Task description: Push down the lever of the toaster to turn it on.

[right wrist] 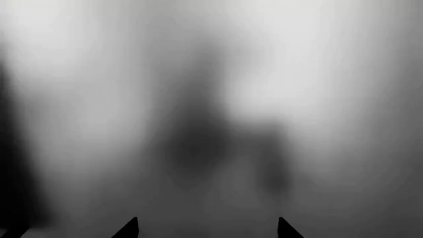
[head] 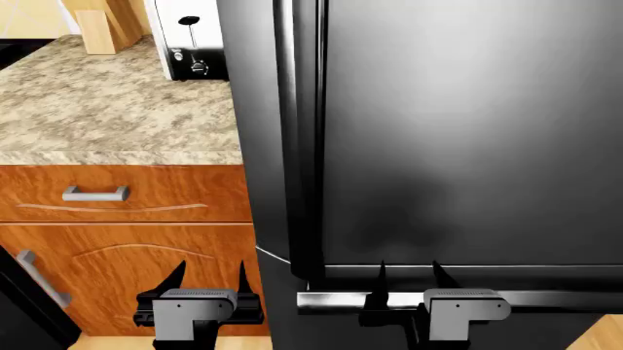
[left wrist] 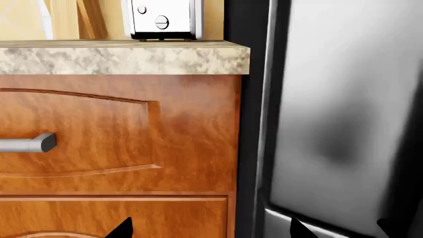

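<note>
A: Where's the toaster (head: 190, 38)?
B: At the far end of the granite tabletop (head: 107, 109), hard against the left side of the dark steel fridge (head: 467, 146). Its glossy end panel faces the robot, and the lever (head: 189, 20) sits high on its pale vertical track. The small silver controls are lower on the same panel. A wooden knife block (head: 102, 22) stands just left of it.
A: And the hands?
B: Both are low and near, well apart from the toaster. The left hand (head: 209, 277) is in front of the orange cabinet door (head: 127, 281), below the drawer with the grey bar handle (head: 95, 194), its two dark fingers spread wide around nothing. The right hand (head: 409, 275) faces the fridge door, fingers likewise parted and holding nothing.
A: What do the wrist cameras show?
B: The left one looks up at the counter edge with the bottom of the toaster's panel above it; the right sees only blurred grey steel
</note>
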